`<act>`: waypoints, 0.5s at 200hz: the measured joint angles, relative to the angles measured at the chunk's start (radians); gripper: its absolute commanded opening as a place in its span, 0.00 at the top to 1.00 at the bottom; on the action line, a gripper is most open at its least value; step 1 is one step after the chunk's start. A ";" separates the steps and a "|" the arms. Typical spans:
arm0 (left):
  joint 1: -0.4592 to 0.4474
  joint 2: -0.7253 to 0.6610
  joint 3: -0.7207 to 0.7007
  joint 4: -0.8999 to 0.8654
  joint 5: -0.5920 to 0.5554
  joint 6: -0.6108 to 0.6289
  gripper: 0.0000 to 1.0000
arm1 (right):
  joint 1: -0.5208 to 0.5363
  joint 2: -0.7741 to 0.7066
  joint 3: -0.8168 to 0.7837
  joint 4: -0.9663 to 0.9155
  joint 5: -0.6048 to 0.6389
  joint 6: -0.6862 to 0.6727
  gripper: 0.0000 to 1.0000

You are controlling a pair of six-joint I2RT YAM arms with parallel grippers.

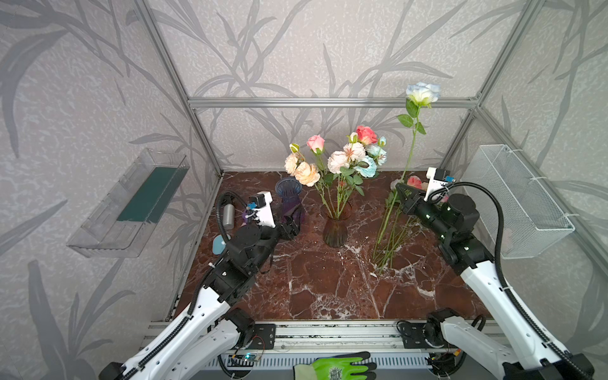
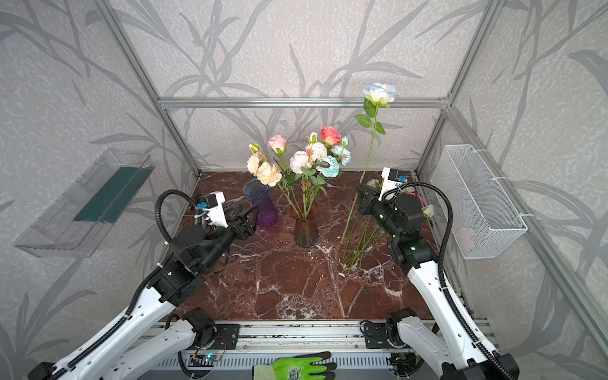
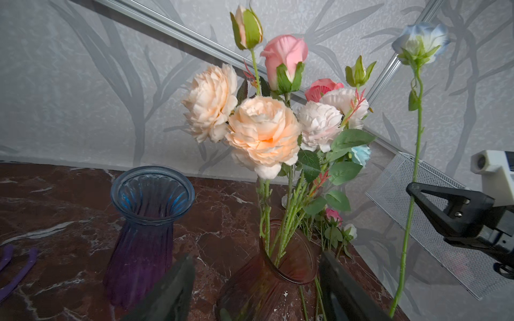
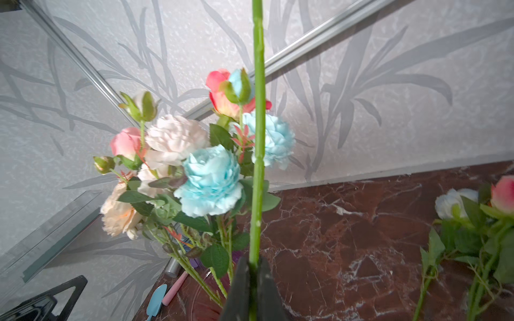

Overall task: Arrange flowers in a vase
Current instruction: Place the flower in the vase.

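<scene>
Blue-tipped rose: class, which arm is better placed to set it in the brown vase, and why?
Right. The right pincer holds the rose upright beside the brown vase; the left pincer is open and empty.

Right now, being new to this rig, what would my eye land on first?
A pale blue rose, held near-upright by its stem in the shut right tool, towers over everything at the right. Mid-table, a bouquet of peach, pink and blue heads fills a brown vase on the marble table, with an empty blue-and-purple vase beside it.
</scene>
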 measured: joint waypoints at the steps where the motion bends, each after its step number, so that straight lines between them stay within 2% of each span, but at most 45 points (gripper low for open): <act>1: 0.000 -0.001 0.000 0.000 -0.002 0.000 0.28 | 0.001 0.000 0.002 0.000 0.000 -0.001 1.00; 61: 0.071 -0.063 -0.030 -0.006 -0.149 -0.026 0.28 | 0.190 0.112 0.211 0.061 0.040 -0.123 1.00; 100: 0.109 -0.070 -0.039 -0.008 -0.168 -0.054 0.28 | 0.263 0.250 0.307 0.156 0.055 -0.185 1.00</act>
